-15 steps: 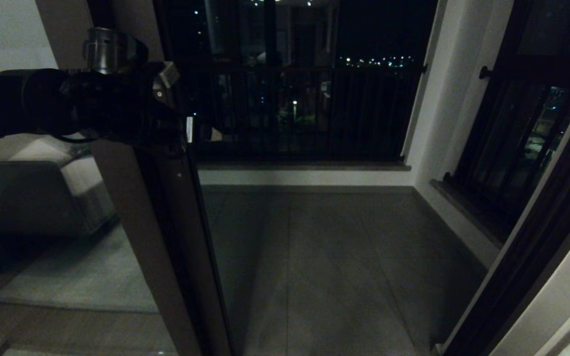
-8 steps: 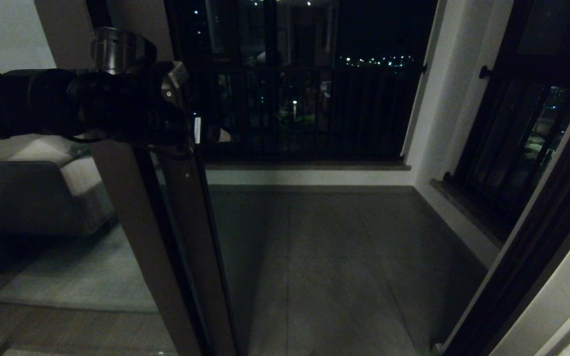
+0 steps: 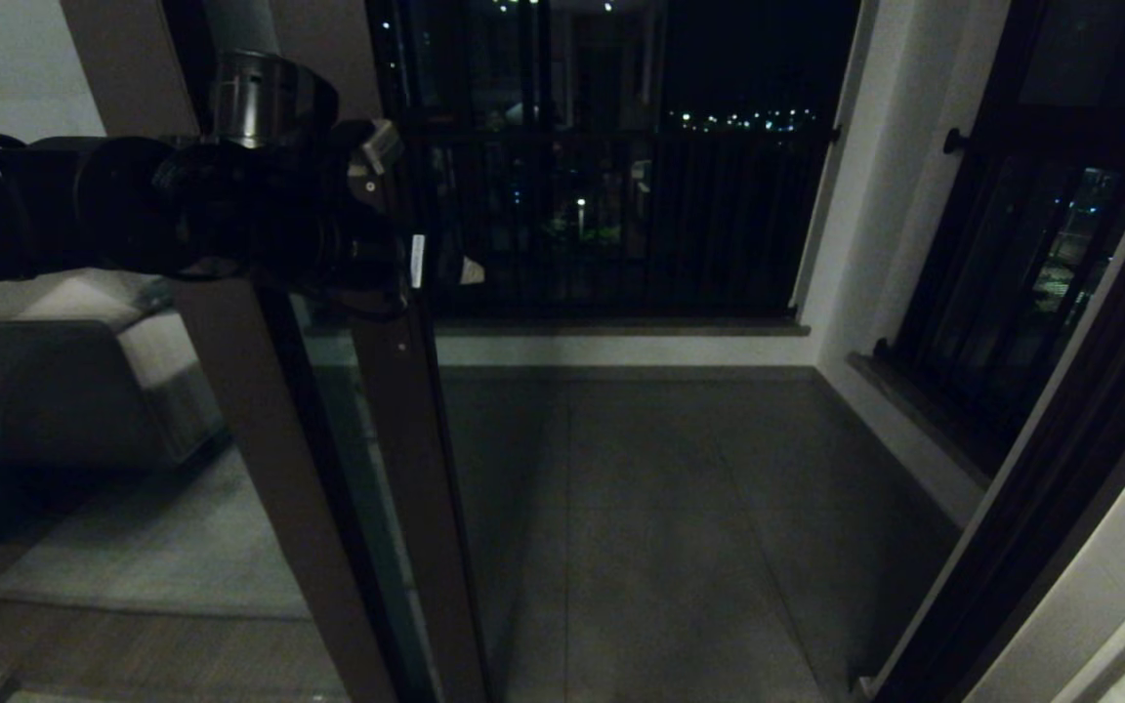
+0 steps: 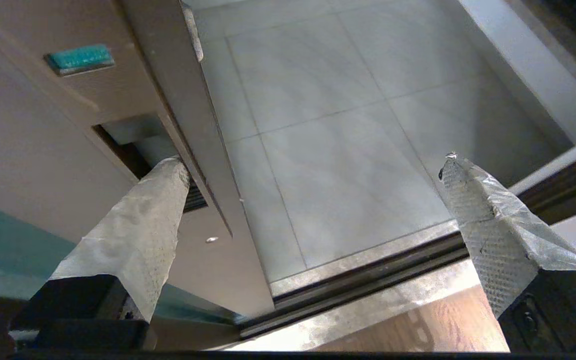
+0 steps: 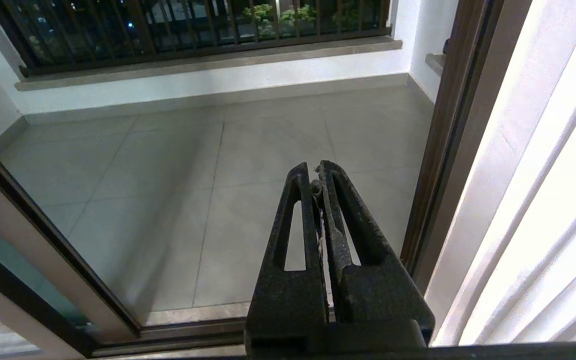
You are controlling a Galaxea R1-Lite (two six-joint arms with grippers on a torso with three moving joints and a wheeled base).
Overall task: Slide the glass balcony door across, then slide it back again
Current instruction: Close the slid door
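The glass balcony door [image 3: 406, 469] stood at about eight o'clock in the head view, its dark brown stile slanting from the left arm down to the bottom edge, with most of the doorway open to its right. Beyond lay the tiled balcony floor [image 3: 660, 527], at five o'clock from the stile's upper part, and the dark railing [image 3: 621, 225] at twelve o'clock. A sofa [image 3: 45, 391] showed through the fixed glass at nine o'clock. The left gripper [image 4: 313, 165] was at the stile at ten o'clock in the head view, jaws spread wide; one taped finger [image 4: 143, 220] reached into the recessed handle [image 4: 133, 145], the other hung free over the tiles. The right gripper [image 5: 317, 172] hung over the threshold, jaws clenched together on nothing.
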